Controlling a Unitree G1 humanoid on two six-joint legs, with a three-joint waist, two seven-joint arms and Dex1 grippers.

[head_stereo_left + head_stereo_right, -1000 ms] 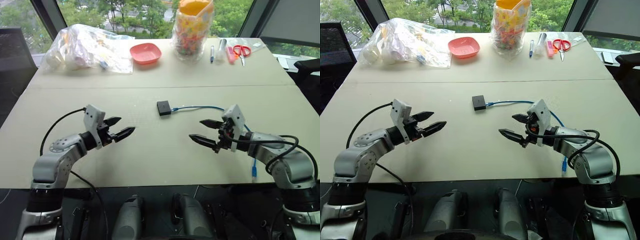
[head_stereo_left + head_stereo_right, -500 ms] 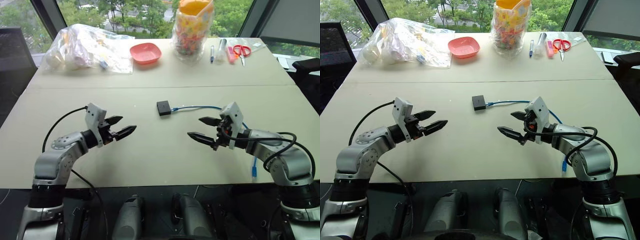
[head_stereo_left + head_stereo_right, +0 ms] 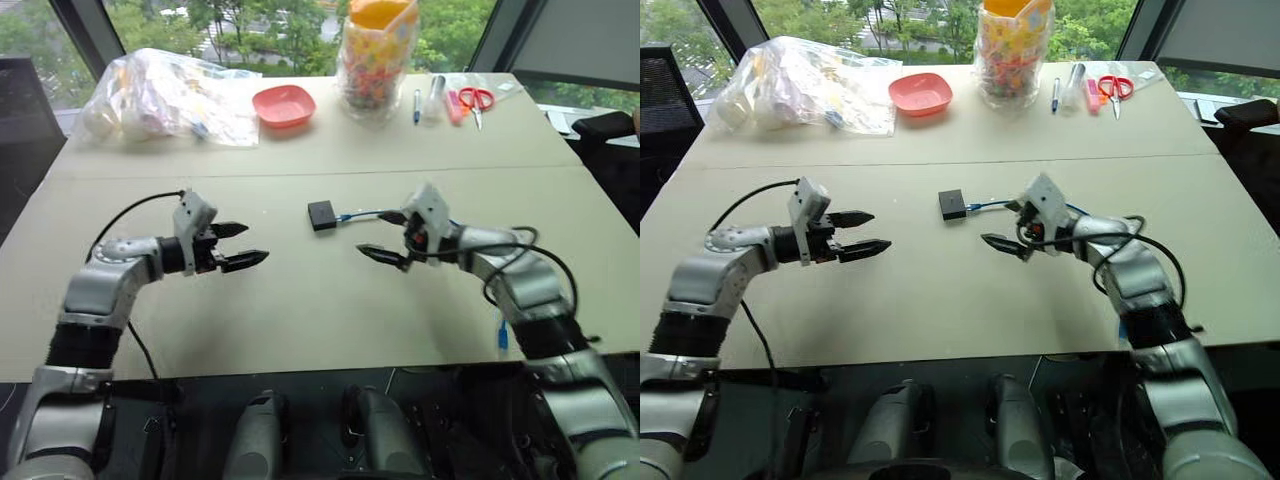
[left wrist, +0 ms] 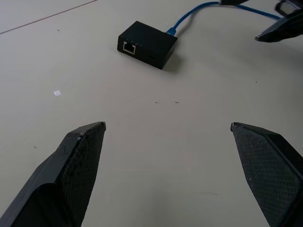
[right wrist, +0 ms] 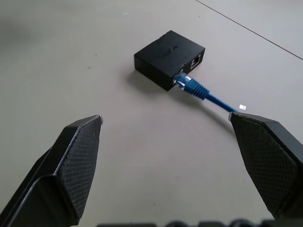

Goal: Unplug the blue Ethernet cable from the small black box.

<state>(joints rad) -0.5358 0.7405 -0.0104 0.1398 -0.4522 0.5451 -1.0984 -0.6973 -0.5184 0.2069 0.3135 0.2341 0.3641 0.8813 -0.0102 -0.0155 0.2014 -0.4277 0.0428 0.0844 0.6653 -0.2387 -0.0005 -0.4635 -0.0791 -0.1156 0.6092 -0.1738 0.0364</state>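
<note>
Box [image 3: 321, 214] sits mid-tabletop [image 3: 300, 300] with the blue cable [image 5: 199, 90] plugged into its side. Both pincers, left [image 3: 240, 245] and right [image 3: 385, 236], hover spread, holding nothing, flanking it.

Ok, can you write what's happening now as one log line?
blue Ethernet cable: plugged into small black box | left hand: open, empty | right hand: open, empty, beside cable
</note>
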